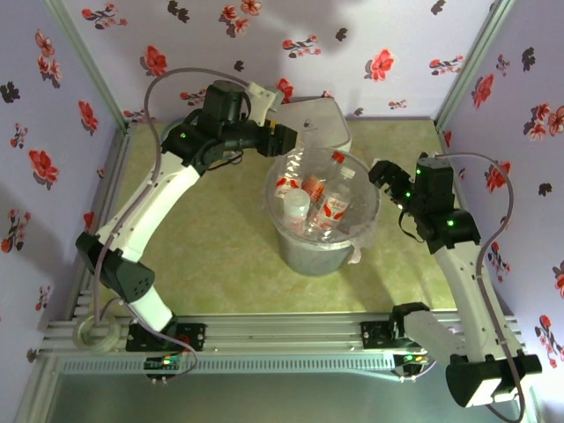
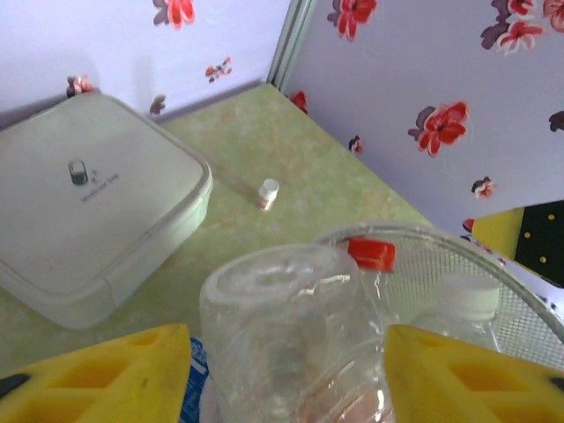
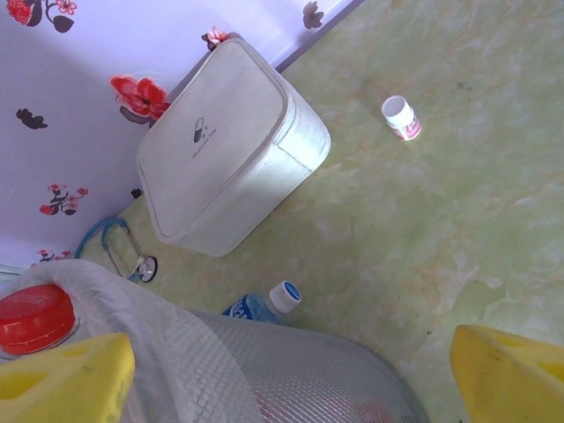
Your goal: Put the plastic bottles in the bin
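Left end effector (image 2: pixel 286 348) at the bin (image 1: pixel 304 256) far-left rim, clear bottle (image 2: pixel 282 308) between its pads (image 2: pixel 106 374); we cannot tell if it's gripped. Let go here, it may clip the rim and drop onto the table (image 1: pixel 220 238). Right end effector (image 3: pixel 286 374) wide, empty.

Markings seen, none of them legible.
The white rounded-square plastic box (image 2: pixel 97 203) carried a small grey capsule-shaped emblem (image 2: pixel 77 171) on its lid, with a line of tiny grey lettering beneath it that was too small to read from either wrist view. The tiny white jar (image 2: pixel 268 192) standing on the green table (image 1: pixel 220 256) bore a label printed in red, its words blurred. The clear plastic bottles (image 1: pixel 333 204) inside the round grey bin (image 1: pixel 304 256) wore red-and-white labels whose print could not be made out. The clear bottle with a blue label (image 3: pixel 256 307) lying beside the bin showed only indistinct white marks.
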You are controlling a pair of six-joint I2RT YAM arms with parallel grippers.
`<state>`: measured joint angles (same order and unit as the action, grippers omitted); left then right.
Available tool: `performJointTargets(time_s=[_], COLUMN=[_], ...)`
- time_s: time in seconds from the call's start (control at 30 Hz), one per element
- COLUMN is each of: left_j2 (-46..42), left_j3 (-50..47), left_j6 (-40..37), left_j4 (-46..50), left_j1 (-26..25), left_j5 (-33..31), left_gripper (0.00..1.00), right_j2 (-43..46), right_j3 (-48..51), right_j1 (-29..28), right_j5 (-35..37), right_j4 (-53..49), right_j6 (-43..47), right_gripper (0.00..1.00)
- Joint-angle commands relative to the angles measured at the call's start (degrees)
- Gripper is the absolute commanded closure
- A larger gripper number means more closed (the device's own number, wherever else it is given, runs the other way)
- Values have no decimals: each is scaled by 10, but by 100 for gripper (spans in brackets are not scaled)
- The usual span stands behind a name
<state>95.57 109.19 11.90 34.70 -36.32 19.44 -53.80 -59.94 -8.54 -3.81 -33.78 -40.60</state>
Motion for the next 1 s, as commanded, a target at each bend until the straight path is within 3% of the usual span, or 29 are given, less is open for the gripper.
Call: performJointTargets(time_s=[0.0, 0.23, 0.63, 0.77, 0.97], left_j2=[30, 57, 55, 70, 69], left_j3=[25, 7, -69, -64, -53], left_j6=[22, 8, 29, 38, 37], left_j4=[-46, -22, -56, -72, -78], left_j1=[1, -25, -37, -38, -33], left_j5=[-18, 14, 38, 55, 64], left_gripper=[46, 59, 62, 58, 45], right_j2=[-1, -1, -19, -29, -35], right_j3=[6, 6, 9, 8, 6], right_j1=[3, 4, 4, 4, 4], right_j5=[-9, -9, -53, -88, -106], right_j4=[18, 19, 56, 79, 88], right_j6=[-6, -8, -25, -35, -37], right_gripper=[7, 7, 7, 7, 7])
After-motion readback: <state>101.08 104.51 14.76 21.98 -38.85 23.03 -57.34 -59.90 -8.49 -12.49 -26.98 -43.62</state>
